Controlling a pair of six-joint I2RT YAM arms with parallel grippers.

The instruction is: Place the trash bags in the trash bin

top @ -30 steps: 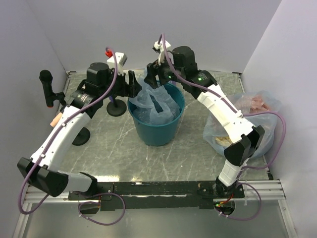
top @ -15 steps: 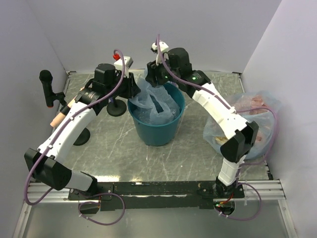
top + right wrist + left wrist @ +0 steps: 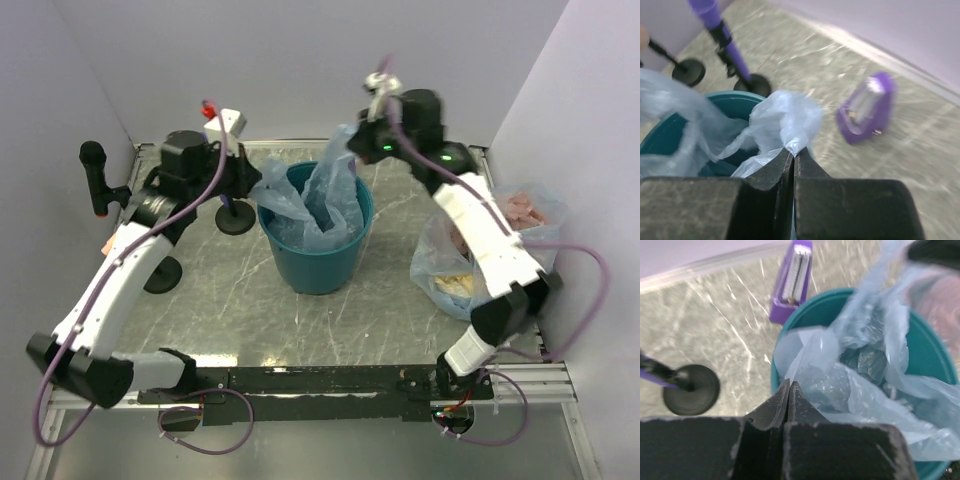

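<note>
The teal trash bin [image 3: 316, 262] stands mid-table. The pale-blue trash bag [image 3: 318, 200] sits partly inside it, with its upper edges pulled up and outward over the rim. My left gripper [image 3: 252, 184] is at the bin's left rim, shut on the bag's left edge. In the left wrist view the fingertips [image 3: 789, 383] pinch the film [image 3: 860, 377] above the bin [image 3: 822, 310]. My right gripper [image 3: 352, 141] hangs above the bin's back right, shut on a bunched corner of the bag [image 3: 790, 117]. Its tips [image 3: 794, 151] are beside the bin [image 3: 670, 137].
A clear bag of yellow and pink items [image 3: 500, 240] lies at the right wall. A purple stapler-like object [image 3: 867, 107] sits behind the bin. Black round stand bases [image 3: 237, 222] [image 3: 165, 275] and a black microphone-like post [image 3: 95, 175] stand on the left. Walls close three sides.
Both grippers have shut on the bag. The left one barely moved and the right one swung right and upward, stretching the bag's top apart over the bin.
</note>
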